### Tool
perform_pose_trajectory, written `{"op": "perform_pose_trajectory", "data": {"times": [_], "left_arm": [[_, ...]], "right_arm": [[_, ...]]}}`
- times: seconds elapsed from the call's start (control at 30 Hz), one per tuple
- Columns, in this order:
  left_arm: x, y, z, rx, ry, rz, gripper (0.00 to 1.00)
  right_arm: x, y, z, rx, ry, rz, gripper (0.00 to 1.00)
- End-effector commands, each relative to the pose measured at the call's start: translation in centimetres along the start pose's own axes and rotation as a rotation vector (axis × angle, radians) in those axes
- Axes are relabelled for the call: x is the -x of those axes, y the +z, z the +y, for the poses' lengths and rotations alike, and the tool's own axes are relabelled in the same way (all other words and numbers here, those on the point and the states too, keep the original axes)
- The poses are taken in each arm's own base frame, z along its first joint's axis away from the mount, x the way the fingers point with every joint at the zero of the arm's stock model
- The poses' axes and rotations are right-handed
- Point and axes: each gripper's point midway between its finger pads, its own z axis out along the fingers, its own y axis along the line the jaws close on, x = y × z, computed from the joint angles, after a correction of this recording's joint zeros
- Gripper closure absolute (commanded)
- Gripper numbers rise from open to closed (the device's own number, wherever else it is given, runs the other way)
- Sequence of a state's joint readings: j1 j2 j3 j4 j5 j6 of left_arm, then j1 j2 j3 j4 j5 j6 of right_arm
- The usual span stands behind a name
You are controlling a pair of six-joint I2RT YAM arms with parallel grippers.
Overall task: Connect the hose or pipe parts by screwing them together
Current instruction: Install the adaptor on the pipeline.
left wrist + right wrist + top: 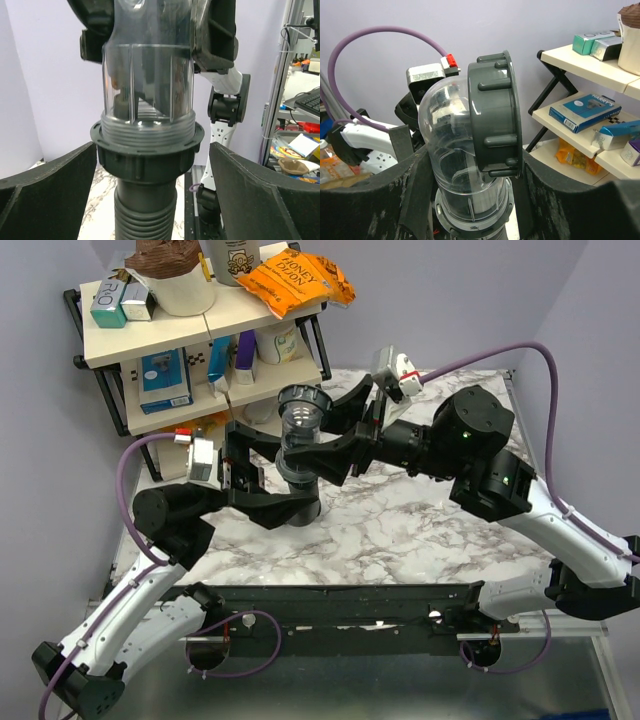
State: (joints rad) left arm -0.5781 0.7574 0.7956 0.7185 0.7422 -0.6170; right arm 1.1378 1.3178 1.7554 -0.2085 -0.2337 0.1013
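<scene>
A marble table (430, 530) carries the scene, with a stocked shelf rack (120, 335) at its far left corner. Both arms meet in front of that rack, over the table's far left part. There the right gripper (475, 200) pinches a clear elbow fitting (450, 130), one finger on each side of its transparent body, and holds it upright. The elbow's upper mouth points sideways and wears a wide grey nut (495, 115). Below the clear body, a ribbed hose (145, 215) hangs straight down. A smaller ring nut (147, 150) sits on the threads where the hose and fitting join. The left gripper (152, 165) is spread wide at that ring nut, with a gap between each finger and the nut.
</scene>
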Motion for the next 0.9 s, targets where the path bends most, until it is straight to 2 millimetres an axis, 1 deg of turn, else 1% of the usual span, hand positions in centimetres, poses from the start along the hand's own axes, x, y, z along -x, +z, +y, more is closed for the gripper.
{"op": "perform_pose_trajectory", "data": {"times": [0.0,0.13,0.3,0.33,0.4,0.47,0.5,0.53,0.6,0.63,0.67,0.77,0.87], "left_arm": [[-0.1,-0.1,-0.2,-0.013,0.027,0.003,0.02],[0.0,0.1,-0.2,-0.022,0.032,0.004,0.09],[0.6,0.3,-0.5,-0.03,0.026,-0.019,0.12],[0.6,0.3,-0.5,-0.035,0.026,-0.018,0.17],[0.6,0.3,-0.5,-0.037,0.028,-0.015,0.21],[0.5,0.3,-0.5,-0.037,0.024,-0.014,0.29],[0.7,0.3,-0.6,-0.039,0.027,-0.019,0.35],[0.8,0.4,-0.6,-0.034,0.025,-0.023,0.44],[1.0,0.4,-0.4,-0.023,0.022,-0.034,0.53],[1.0,0.4,-0.3,-0.017,0.017,-0.035,0.6],[1.1,0.4,-0.2,-0.01,0.013,-0.041,0.62],[1.5,0.5,-0.2,-0.005,0.007,-0.053,0.63],[2.1,0.6,-0.2,0.002,-0.006,-0.072,0.6]], "right_arm": [[2.3,-0.1,0.9,0.036,-0.013,-0.056,0.99],[1.7,0.1,1.0,0.045,0.003,-0.044,1.0],[0.9,0.5,1.0,0.051,0.014,-0.031,0.99],[0.9,0.6,1.0,0.053,0.016,-0.031,0.99],[0.9,0.6,1.0,0.051,0.016,-0.033,0.99],[1.0,0.7,1.0,0.053,0.015,-0.036,0.99],[0.9,0.7,0.9,0.052,0.013,-0.034,0.99],[0.9,0.7,0.9,0.051,0.015,-0.033,0.99],[0.8,0.7,0.9,0.05,0.016,-0.031,0.99],[0.6,0.7,1.0,0.052,0.017,-0.028,0.99],[0.6,0.7,1.0,0.052,0.015,-0.028,0.99],[0.1,0.8,0.8,0.045,0.02,-0.017,0.99],[-0.6,0.9,0.5,0.036,0.025,-0.005,0.99]]}}
